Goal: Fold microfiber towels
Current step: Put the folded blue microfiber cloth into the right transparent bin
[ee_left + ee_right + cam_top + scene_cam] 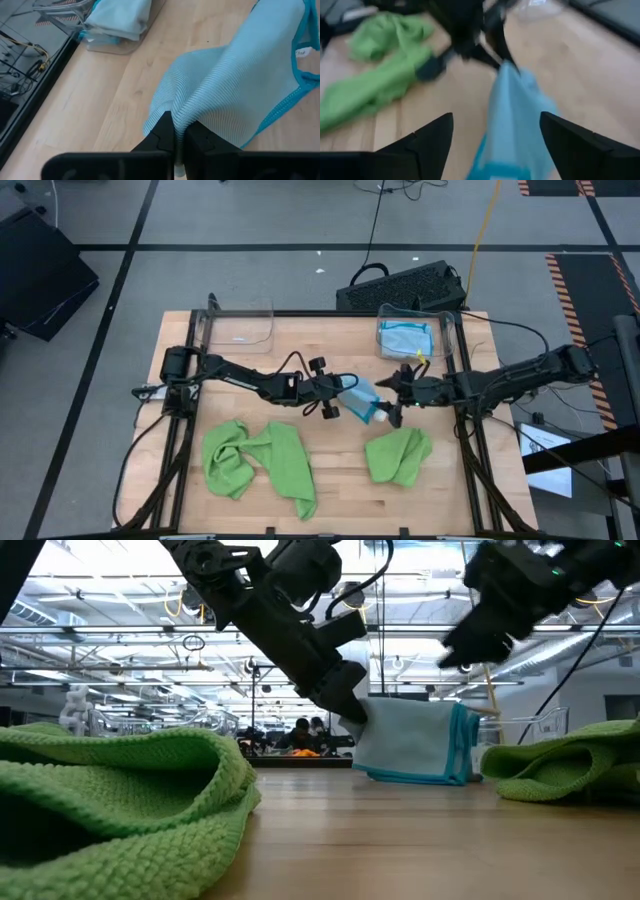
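A light blue microfiber towel point(362, 402) with teal edging hangs near the table's middle, with my left gripper point(343, 387) shut on it. In the right wrist view the towel point(515, 120) shows ahead of my right gripper point(497, 135). That gripper point(391, 402) is open just right of the towel and, in the low view, above it point(470, 645), touching nothing. Two lime green towels lie crumpled on the table, one near left point(258, 460) and one near right point(398, 456). My left gripper pinches a bunched fold of the blue towel point(186, 112) between its two shut fingers, at the towel's upper left part. The fingers slant down from the table's left side. The towel hangs below them, and its lower edge point(420, 778) rests on the table.
At the far right a clear bin point(448, 330) holds folded blue towels point(405, 338). A second clear bin point(240, 326) stands at the far left. Bare wood point(340, 480) lies between the green towels. A black object sits beyond the table's far edge.
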